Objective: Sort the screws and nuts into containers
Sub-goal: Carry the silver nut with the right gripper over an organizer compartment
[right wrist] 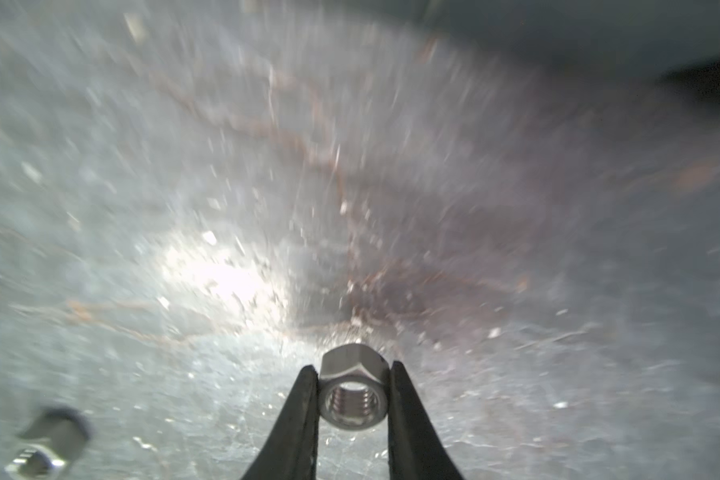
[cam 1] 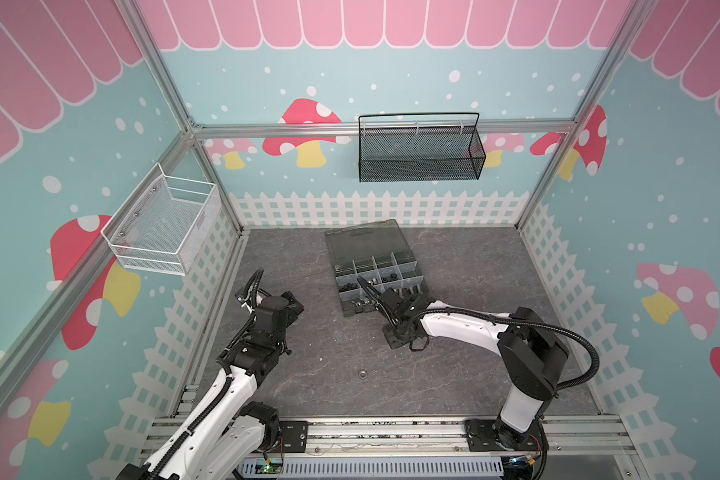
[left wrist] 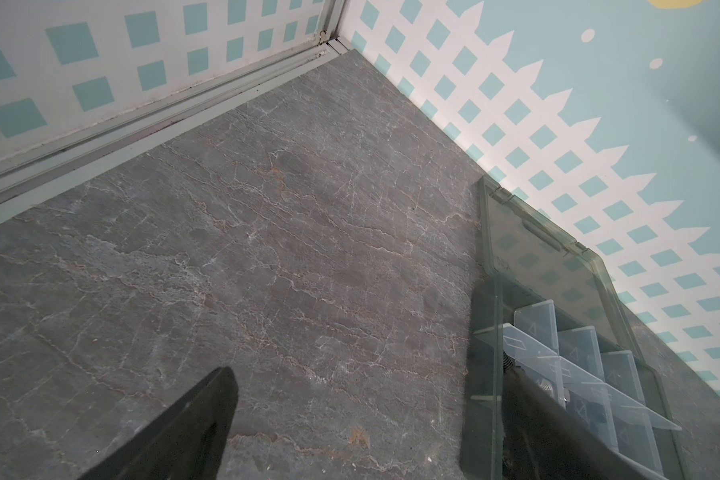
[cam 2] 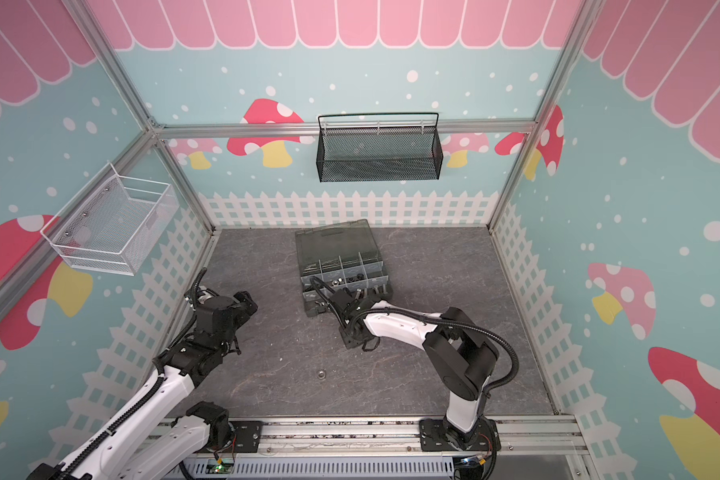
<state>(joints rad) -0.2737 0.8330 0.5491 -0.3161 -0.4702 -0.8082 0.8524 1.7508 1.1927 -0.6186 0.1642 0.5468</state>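
Observation:
My right gripper [right wrist: 353,368] is shut on a shiny silver hex nut [right wrist: 353,392], gripped by its flats with the threaded hole facing the camera. In both top views this gripper [cam 1: 365,287] [cam 2: 319,286] is just in front of the smoky-grey organiser box [cam 1: 422,279] [cam 2: 385,272]. The box's grid of translucent containers [cam 1: 385,266] holds small dark and silver screws and nuts. A second, blurred silver piece [right wrist: 42,451] lies below the held nut. My left gripper [cam 1: 294,305] [left wrist: 358,415] is open above bare table, left of the box.
A lone silver nut [cam 1: 363,374] [cam 2: 321,374] lies on the grey table near the front middle. The box's lid [cam 1: 362,239] stands open toward the back wall. A black mesh basket [cam 1: 420,149] hangs on the back wall, a white wire basket [cam 1: 163,228] on the left wall.

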